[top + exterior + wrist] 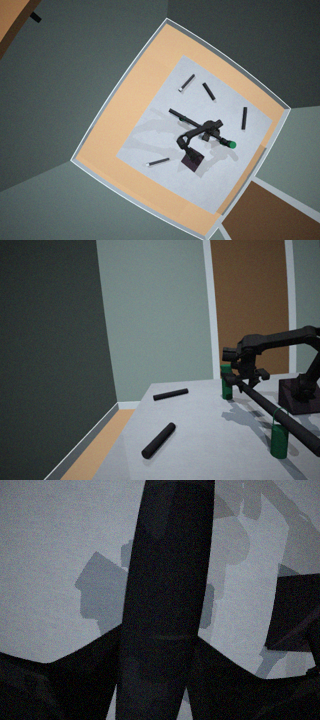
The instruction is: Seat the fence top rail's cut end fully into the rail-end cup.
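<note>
The black rail (189,120) (263,400) (167,555) runs above the table, through the loop (280,408) on the small green post (279,442). My gripper (211,133) (247,387) (155,633) is shut on the rail near its end by the big post, with a finger on each side. The big green post (227,393) stands upright; from above, its cap (232,144) shows. The dark rail-end cup (224,141) is beside the cap, and the rail's end reaches it or nearly so. How deep the end sits cannot be told. The gripper hides the cup in the exterior view.
Loose dark rods lie on the pale table (165,136) (206,459): one rod (208,91), another rod (244,118), and two light-tipped rods (187,82) (158,161). The arm's base (193,164) (286,397) stands beside the rail.
</note>
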`<state>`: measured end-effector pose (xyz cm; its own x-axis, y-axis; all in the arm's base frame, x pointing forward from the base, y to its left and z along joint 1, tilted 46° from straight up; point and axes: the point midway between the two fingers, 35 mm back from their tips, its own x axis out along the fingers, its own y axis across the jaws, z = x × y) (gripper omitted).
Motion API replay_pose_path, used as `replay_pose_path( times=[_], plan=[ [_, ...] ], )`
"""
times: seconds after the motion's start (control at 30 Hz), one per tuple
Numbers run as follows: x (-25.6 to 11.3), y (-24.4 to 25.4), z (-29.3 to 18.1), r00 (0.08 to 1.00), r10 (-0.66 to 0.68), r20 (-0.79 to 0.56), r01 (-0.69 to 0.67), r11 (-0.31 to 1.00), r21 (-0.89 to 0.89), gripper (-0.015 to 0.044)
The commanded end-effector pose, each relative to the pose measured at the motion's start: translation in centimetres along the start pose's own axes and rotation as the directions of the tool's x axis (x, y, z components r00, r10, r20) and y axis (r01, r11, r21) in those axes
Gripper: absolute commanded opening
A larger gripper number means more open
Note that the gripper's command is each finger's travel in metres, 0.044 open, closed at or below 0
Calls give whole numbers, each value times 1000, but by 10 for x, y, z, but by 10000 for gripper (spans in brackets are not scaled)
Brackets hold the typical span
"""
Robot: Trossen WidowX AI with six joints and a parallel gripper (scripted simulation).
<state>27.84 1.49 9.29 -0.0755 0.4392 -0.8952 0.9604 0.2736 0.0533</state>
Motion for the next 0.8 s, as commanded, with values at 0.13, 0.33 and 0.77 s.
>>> replay_pose_path(
  times=[0.13, 0.33, 0.77],
  plan=[
    [-8, 0, 6, 1000, 15, 15, -16, 1000, 9, 0],
    [-6, 0, 9, 1000, 12, 12, -13, 1000, 8, 0],
    [3, -2, 21, 1000, 1, 1, -1, 1000, 5, 0]
  ],
)
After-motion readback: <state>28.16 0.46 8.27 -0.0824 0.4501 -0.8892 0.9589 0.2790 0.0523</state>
